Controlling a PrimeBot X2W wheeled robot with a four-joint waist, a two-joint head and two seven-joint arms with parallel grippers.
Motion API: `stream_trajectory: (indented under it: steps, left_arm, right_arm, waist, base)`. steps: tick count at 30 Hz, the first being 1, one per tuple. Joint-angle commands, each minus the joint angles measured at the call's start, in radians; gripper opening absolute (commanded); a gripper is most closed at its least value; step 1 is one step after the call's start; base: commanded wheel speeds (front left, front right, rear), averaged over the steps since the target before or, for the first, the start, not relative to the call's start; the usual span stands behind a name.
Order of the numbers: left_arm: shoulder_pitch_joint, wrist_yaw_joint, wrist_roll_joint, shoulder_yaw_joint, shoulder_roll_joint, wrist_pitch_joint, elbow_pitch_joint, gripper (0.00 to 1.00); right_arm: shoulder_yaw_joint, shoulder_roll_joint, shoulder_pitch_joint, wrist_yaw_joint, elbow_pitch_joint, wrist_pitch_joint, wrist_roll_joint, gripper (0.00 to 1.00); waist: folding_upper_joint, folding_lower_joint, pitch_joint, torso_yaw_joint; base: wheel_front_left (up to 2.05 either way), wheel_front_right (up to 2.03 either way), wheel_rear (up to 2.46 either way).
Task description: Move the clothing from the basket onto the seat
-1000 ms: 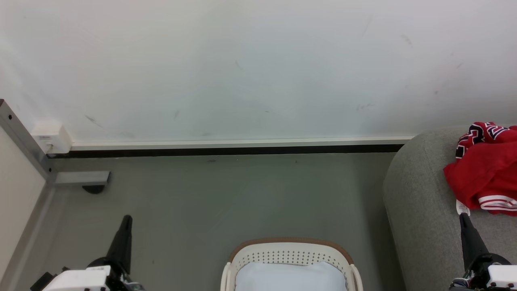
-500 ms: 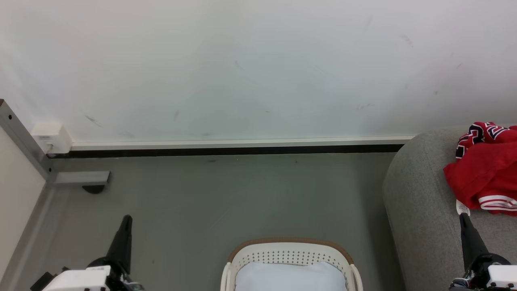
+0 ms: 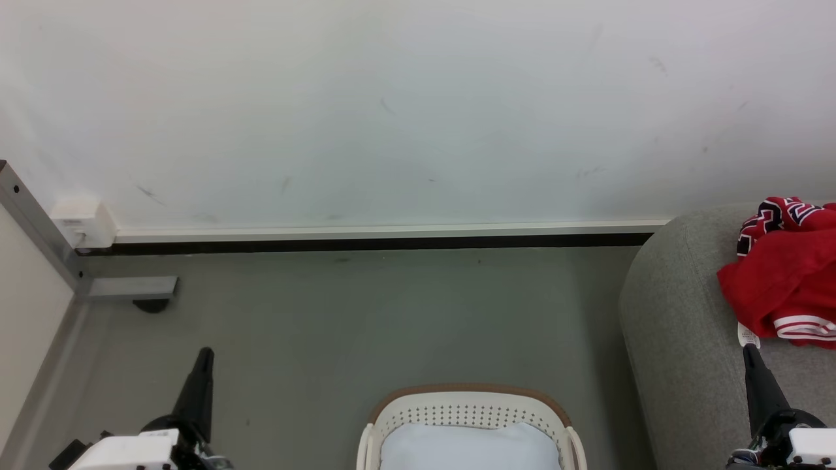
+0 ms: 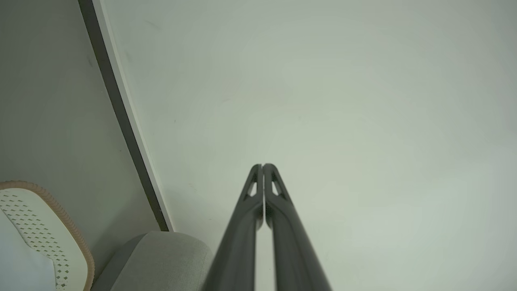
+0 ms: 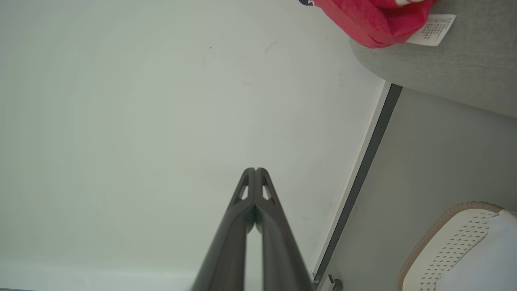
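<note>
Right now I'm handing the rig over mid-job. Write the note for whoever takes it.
Left claw: shut, empty, above the floor to the left of the basket.
Right claw: shut, empty, by the sofa, tip just short of the jersey's tag.
Jersey: bunched on the sofa, free of both claws.
Basket: a pale sheet lies in it; its near part is cut off at the head view's edge.
Done: jersey is on the seat.
Left: probably nothing; check the basket's hidden part.
</note>
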Motion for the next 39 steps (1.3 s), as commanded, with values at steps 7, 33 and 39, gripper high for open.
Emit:
stream_trajectory:
  steps: [7, 33, 39]
  left_arm:
    - [-0.008, -0.006, -0.014, 0.002, 0.007, 0.005, 0.001, 0.00]
    - [-0.008, -0.006, -0.014, 0.002, 0.007, 0.005, 0.001, 0.00]
    - [-0.008, -0.006, -0.014, 0.002, 0.007, 0.005, 0.001, 0.00]
  right_arm:
    - [-0.004, 0.000, -0.009, -0.002, 0.002, 0.004, -0.006, 0.00]
    - [-0.006, 0.001, -0.009, -0.002, 0.002, 0.003, -0.007, 0.00]
    - [-0.006, 0.001, -0.009, -0.002, 0.002, 0.003, -0.007, 0.00]
  waist:
    - [-0.0001, 0.0000, 0.000, 0.000]
    - [-0.0001, 0.0000, 0.000, 0.000]
    - [-0.0001, 0.0000, 0.000, 0.000]
  base:
    - [0.00, 0.00, 0.00]
    - [0.00, 0.00, 0.00]
    - [0.00, 0.00, 0.00]
